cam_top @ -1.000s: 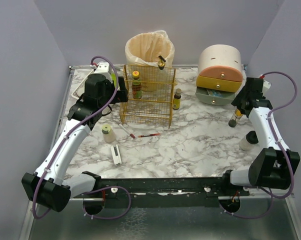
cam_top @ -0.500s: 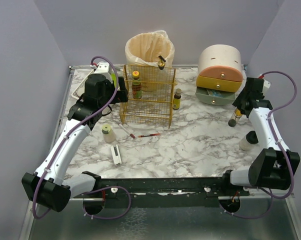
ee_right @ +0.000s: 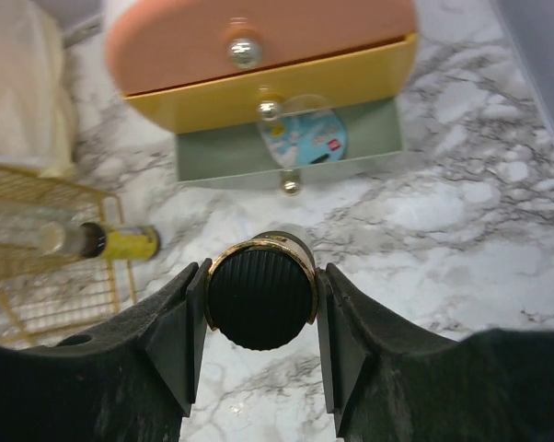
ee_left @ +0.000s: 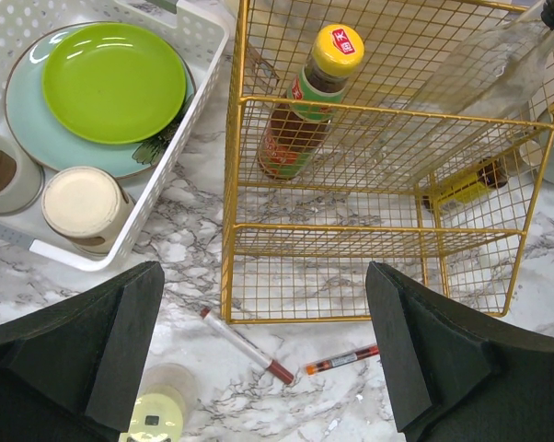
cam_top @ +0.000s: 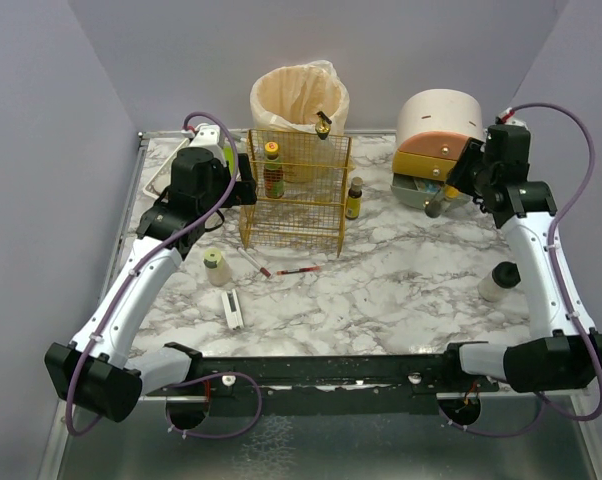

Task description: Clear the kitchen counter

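Small dark bottle [cam_top: 436,207] pinched by right gripper [ee_right: 259,308] at its ribbed cap, over far-right kitchen counter [cam_top: 381,290]. Light, rigid, possibly glass: slippery, so hold firm. Left gripper [ee_left: 263,368] spread, empty.

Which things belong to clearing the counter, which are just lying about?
In the job: white marble kitchen counter; right gripper; black-capped bottle it holds; two loose pens; pale-lidded jar.
Lying about: gold wire rack; lined bin; pastel drawers; white dish tray.
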{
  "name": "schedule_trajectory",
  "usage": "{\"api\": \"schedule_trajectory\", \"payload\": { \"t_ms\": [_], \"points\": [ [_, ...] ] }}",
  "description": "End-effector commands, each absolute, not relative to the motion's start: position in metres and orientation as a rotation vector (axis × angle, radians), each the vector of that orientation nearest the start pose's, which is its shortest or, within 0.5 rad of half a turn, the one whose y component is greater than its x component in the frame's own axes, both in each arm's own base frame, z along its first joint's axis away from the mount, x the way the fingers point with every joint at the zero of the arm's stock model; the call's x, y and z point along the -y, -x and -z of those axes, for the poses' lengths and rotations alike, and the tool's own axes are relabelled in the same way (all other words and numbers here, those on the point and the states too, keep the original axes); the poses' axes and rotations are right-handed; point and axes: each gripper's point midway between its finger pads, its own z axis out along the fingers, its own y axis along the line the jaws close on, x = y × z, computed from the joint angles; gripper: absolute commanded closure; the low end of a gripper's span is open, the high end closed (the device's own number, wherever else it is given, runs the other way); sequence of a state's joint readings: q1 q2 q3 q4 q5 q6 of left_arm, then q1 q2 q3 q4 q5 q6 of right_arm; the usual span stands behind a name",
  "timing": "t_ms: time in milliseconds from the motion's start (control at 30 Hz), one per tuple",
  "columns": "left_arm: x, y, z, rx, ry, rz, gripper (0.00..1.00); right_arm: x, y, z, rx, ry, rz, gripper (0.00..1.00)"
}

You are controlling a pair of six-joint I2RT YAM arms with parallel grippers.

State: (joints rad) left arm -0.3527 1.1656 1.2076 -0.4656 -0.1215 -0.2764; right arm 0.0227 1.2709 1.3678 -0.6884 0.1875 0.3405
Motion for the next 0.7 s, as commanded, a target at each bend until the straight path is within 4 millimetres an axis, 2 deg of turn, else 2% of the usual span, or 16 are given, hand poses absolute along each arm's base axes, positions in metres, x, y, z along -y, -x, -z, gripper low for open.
{"api": "schedule_trajectory", "payload": {
  "t_ms": [0,333,667],
  "points": [
    [0.119,-0.354,-0.292,-1.986,0.008,0.300,0.01,-0.034,-0.362,-0.309,-2.107,-0.334,-0.124,1.00],
    [0.118,-0.354,-0.290,-1.990,0.019,0.297,0.01,-0.151,-0.361,-0.391,-2.002,-0.090,-0.369,1.00],
    [0.117,-0.353,-0.292,-1.987,0.022,0.294,0.01,-0.265,-0.365,-0.425,-1.912,0.130,-0.498,1.00]
  ]
}}
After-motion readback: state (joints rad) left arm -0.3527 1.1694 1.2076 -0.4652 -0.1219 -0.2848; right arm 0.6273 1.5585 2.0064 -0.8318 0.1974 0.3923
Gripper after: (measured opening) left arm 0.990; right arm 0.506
